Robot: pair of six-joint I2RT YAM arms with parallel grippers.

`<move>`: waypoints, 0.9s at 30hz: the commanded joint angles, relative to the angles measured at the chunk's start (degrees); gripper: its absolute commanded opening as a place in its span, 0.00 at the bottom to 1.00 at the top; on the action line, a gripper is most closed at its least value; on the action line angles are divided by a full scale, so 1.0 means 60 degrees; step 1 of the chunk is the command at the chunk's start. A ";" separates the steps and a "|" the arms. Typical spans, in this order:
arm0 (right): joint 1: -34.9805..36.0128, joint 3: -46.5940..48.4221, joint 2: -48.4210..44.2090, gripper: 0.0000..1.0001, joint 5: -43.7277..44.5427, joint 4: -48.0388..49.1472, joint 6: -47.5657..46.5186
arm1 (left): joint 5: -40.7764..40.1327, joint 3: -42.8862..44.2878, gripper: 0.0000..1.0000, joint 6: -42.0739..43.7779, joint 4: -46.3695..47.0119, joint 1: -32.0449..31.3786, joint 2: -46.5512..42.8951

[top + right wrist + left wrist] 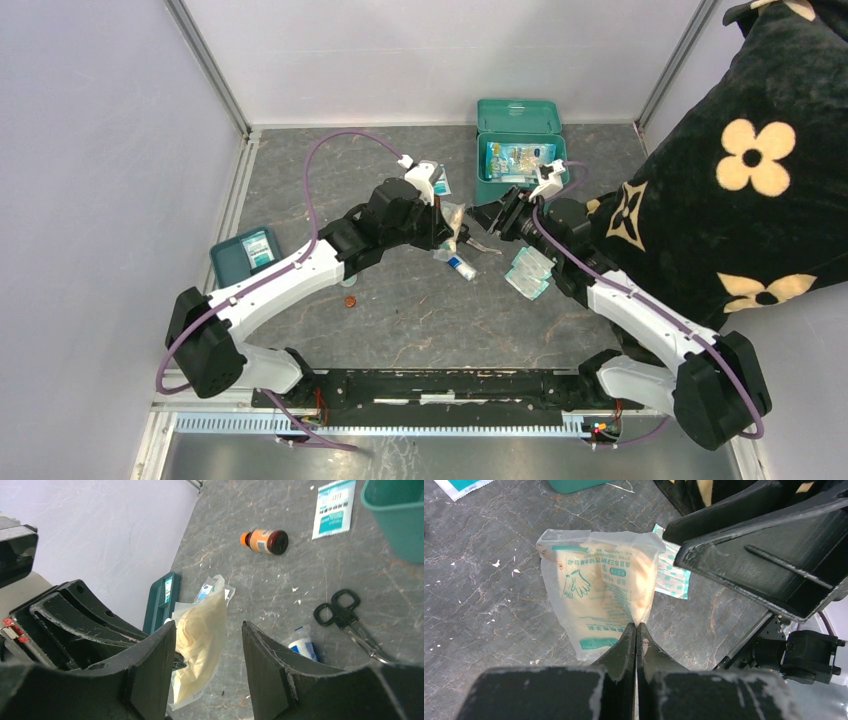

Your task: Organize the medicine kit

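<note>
Clamping one edge of a clear plastic pouch of cream-coloured gloves with teal print [599, 590], the left gripper [636, 627] is seen with its jaws pressed tightly together, and the pouch is held above the grey marbled tabletop [400, 310] near its middle. The right gripper [209, 627] is pointed at the pouch from the opposite side with its jaws spread wide; whether the pouch is touched by it cannot be told. The medicine kit, a teal-green rectangular box with rounded corners [518, 150], is set at the far edge of the table, beyond both grippers and just behind the right one. Its lid is raised and printed packets are seen inside. Black-handled scissors [350, 617] and a small white-and-blue tube [304, 647] are laid on the tabletop below the two grippers. A brown bottle with an orange cap [265, 541] is laid on its side farther back, and a shallow teal tray [245, 255] is placed well apart at the left edge.
</note>
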 commanded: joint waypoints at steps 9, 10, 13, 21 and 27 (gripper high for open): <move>0.0369 0.0307 0.0285 0.59 0.0112 0.0143 0.0616 | -0.0293 0.0373 0.02 0.0095 0.0503 -0.0262 0.0457; 0.0396 0.0264 0.0318 0.58 0.0121 0.0140 0.0634 | -0.0293 0.0386 0.02 0.0095 0.0505 -0.0276 0.0461; 0.0417 0.0117 0.0459 0.58 0.0193 0.0132 0.0706 | -0.0310 0.0451 0.02 0.0159 0.0494 -0.0309 0.0495; 0.0431 0.0243 0.0899 0.45 -0.0021 0.0341 0.0822 | -0.0262 0.0394 0.02 0.0256 0.0505 -0.0394 0.0692; 0.0434 0.0144 0.0950 0.19 -0.0002 0.0469 0.0883 | -0.0295 0.0358 0.03 0.0267 0.0520 -0.0427 0.0766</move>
